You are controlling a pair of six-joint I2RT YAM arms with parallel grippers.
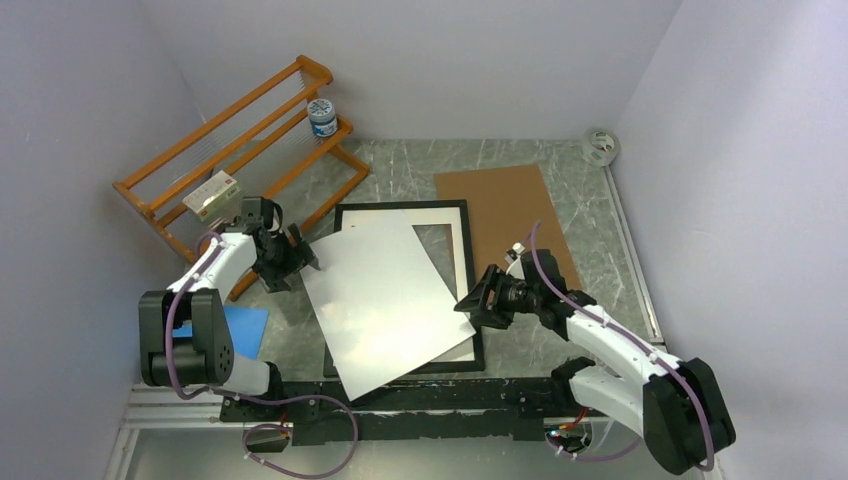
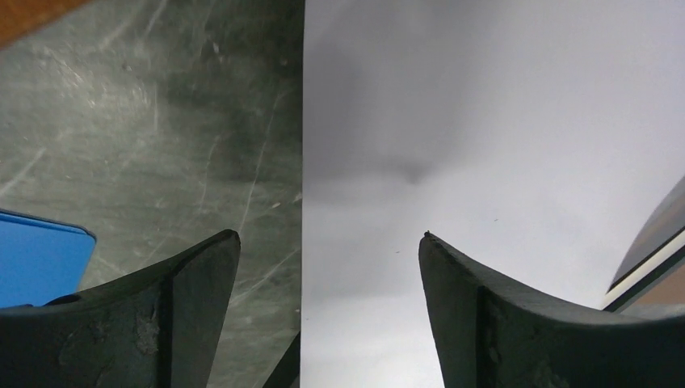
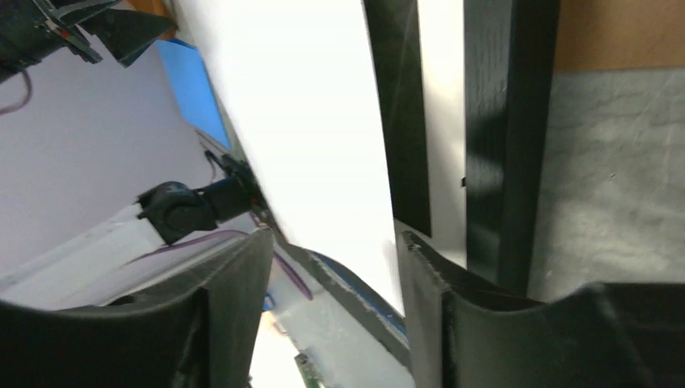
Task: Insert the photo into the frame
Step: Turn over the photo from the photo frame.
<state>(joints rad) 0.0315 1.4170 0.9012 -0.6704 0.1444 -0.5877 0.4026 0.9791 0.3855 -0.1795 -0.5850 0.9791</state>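
Note:
The photo [image 1: 385, 305] lies white back up, skewed across the black frame [image 1: 400, 208] and overhanging its left and near sides. My left gripper [image 1: 305, 262] stands open at the photo's far left edge. In the left wrist view that gripper [image 2: 329, 236] straddles the edge of the photo [image 2: 485, 121], one finger over the table and one over the sheet. My right gripper [image 1: 468, 303] is at the photo's right edge, over the frame's right side. In the right wrist view it [image 3: 333, 235] is open, with the photo [image 3: 307, 105] running toward the gap beside the frame rail [image 3: 505, 121].
An orange wooden rack [image 1: 230, 140] stands at the back left with a jar [image 1: 322, 117] and a small box [image 1: 212, 193] on it. A brown cardboard board [image 1: 510, 205] lies right of the frame. A blue sheet [image 1: 245, 328] lies by the left arm's base. White walls enclose the table.

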